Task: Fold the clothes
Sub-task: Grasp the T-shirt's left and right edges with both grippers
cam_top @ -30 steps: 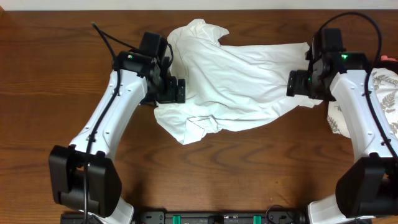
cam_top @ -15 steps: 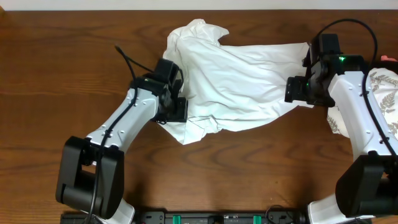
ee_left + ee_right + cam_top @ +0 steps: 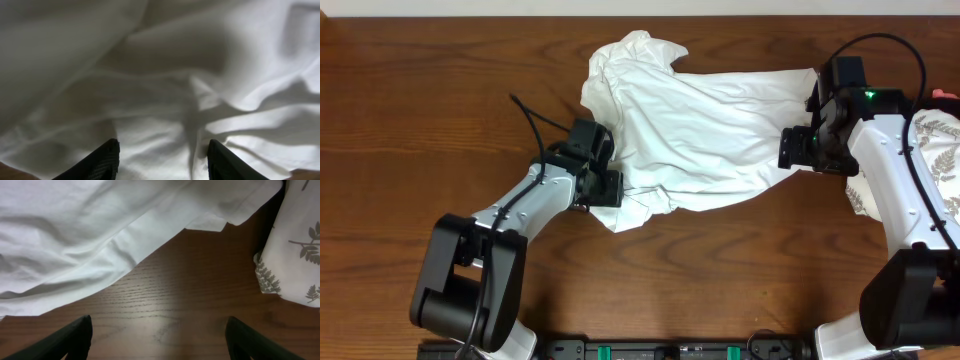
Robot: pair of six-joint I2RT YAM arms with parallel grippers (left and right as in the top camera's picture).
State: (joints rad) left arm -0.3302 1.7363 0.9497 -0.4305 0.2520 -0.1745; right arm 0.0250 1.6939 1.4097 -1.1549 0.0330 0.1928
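Dark wooden table across the whole overhead frame. On it, upper centre, crumpled white T-shirt, stretched from a bunched lump at upper middle down to a folded corner just below centre and out to a hem at the right. No chest graphic showing in any view.

Left arm, white, rising from lower left toward centre; left gripper at the lower left edge of the shirt, touching the cloth. Right arm, down the right side; right gripper just at the right hem.

Far right edge: pale leaf-print cloth, partly under the right arm, beside the shirt.

Seen only from the left wrist: nothing but white folds, a raised crease running down between the two dark fingers; jaws partly apart, cloth between them, pinched or not impossible to tell.

Seen only from the right wrist: jaws spread wide, gripping nothing, over bare wood; shirt hem at upper left, clear of the fingertips; grey fern sprigs sharp at upper right.
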